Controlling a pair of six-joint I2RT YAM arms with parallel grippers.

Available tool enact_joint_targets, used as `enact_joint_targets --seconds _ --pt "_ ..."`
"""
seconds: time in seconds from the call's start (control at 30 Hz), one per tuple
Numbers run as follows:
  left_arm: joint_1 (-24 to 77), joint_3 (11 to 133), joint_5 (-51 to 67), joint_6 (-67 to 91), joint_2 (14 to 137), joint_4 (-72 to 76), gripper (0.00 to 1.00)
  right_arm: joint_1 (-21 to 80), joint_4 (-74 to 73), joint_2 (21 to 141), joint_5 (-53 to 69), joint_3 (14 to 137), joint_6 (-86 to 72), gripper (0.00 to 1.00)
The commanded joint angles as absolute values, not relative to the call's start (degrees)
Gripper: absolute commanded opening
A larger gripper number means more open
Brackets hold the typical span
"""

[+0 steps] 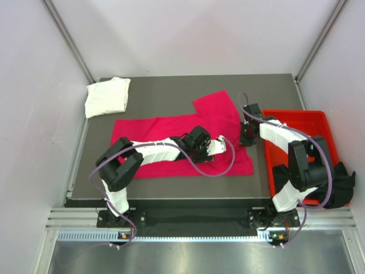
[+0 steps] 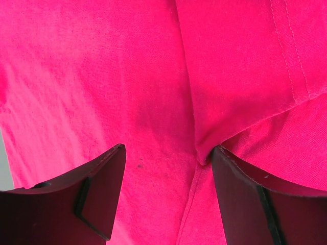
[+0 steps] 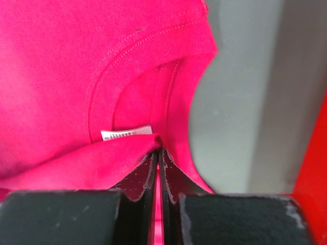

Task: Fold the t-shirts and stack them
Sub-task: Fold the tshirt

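The magenta-pink t-shirt (image 1: 165,128) lies spread on the dark table, one sleeve pointing to the back. My left gripper (image 1: 221,142) hovers low over its right part, open, with a folded seam edge against the right finger (image 2: 245,194); only pink cloth (image 2: 127,76) fills that view. My right gripper (image 1: 246,138) is at the shirt's right edge, shut (image 3: 159,150) on the pink cloth by the collar, beside the white label (image 3: 126,133). The white t-shirt (image 1: 107,97) lies folded at the back left corner. The black t-shirt (image 1: 344,185) hangs at the bin's near right corner.
The rigid red bin (image 1: 296,120) stands at the table's right side, close to my right arm; its wall shows in the right wrist view (image 3: 314,168). Bare grey table (image 3: 230,102) lies between shirt and bin. White walls enclose the table on three sides.
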State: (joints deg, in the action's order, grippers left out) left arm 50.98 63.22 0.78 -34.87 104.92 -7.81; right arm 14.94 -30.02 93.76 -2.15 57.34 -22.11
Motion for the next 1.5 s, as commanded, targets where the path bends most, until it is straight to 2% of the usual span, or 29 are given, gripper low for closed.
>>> enact_joint_targets --seconds 0.0,0.5,0.83,1.03,1.13,1.27,1.37,1.47 --pt "50.89 63.55 0.53 -35.6 104.41 -5.98 0.72 14.94 -35.23 91.32 -4.22 60.82 -19.95 0.0" --pt "50.89 63.46 0.53 -36.03 104.68 -5.89 0.72 14.85 -43.93 91.84 -3.96 70.22 -17.05 0.02" --pt "50.89 62.84 0.53 -36.12 104.42 -5.62 0.72 12.66 -45.44 94.39 -2.29 66.01 -14.77 0.01" --pt "50.8 62.67 -2.72 -36.12 103.8 -5.54 0.72 12.13 -43.15 98.96 -0.79 68.46 -13.8 0.03" --pt "50.63 62.75 -3.6 -35.77 103.01 -5.45 0.72 10.91 -42.37 100.46 -1.93 68.47 -13.97 0.11" --pt "50.01 63.02 -2.64 -35.42 101.08 -5.97 0.73 9.23 -40.78 99.5 -2.28 68.47 -14.24 0.34" --pt "50.01 64.15 -1.15 -35.16 100.02 -7.38 0.73 9.14 -41.13 96.77 -2.63 69.26 -14.24 0.38" --pt "50.01 66.0 2.62 -33.32 98.88 -10.89 0.73 9.14 -41.75 94.31 -2.99 68.82 -14.06 0.36"
